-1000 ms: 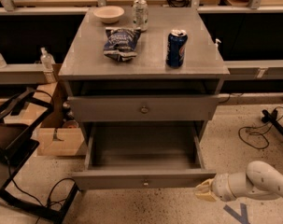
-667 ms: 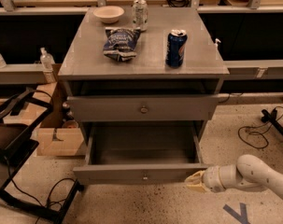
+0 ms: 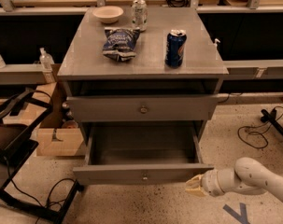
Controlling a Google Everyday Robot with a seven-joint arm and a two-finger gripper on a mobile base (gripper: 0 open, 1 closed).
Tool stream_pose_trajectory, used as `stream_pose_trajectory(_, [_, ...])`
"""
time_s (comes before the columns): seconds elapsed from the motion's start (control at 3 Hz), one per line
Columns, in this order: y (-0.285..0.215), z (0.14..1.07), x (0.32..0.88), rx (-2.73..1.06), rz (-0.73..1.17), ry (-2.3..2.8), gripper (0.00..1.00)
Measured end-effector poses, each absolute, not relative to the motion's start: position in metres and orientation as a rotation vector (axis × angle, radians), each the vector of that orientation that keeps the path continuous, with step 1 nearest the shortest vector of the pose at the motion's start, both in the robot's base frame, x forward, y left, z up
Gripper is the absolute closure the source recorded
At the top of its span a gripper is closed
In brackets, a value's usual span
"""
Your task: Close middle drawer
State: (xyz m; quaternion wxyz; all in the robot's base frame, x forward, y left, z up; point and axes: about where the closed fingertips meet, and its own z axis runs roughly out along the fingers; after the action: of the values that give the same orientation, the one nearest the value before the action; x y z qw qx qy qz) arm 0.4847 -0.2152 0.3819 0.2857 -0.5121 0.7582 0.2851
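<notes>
The middle drawer (image 3: 113, 174) stands pulled well out of the grey cabinet (image 3: 145, 62), its low front panel facing the camera with a small round knob (image 3: 145, 175) at its centre, and its box looks bare inside. At the right end of that front panel, low and close to the speckled floor (image 3: 145, 204), sits the gripper (image 3: 194, 186) on its white arm (image 3: 253, 176), which reaches in from the lower right; the yellowish tip is at or just beside the panel's corner (contact cannot be made out), and whether the pincer is spread or pressed together cannot be told. Above the open drawer is the top drawer (image 3: 108, 108) with its taller, wider front. On the cabinet top stand a blue can (image 3: 176, 48) at the right, a crumpled chip bag (image 3: 120, 43) left of it, and, at the back, a pale bowl (image 3: 108, 14) beside a silver can (image 3: 139, 14). A cardboard box (image 3: 59, 141) sits on the floor to the cabinet's left, and black cables (image 3: 253, 133) trail to the right.
</notes>
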Motion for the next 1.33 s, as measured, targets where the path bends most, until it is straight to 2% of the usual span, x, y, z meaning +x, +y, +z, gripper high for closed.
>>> stream_pose_trajectory(0.33, [-0.198,0.374,0.448,-1.353,0.779,2.041,1.0])
stream_pose_trajectory(0.67, [-0.192,0.373,0.45,-1.357,0.78,2.007,1.0])
stream_pose_trajectory(1.33, [-0.176,0.382,0.518,-1.446,0.812,1.848,1.0])
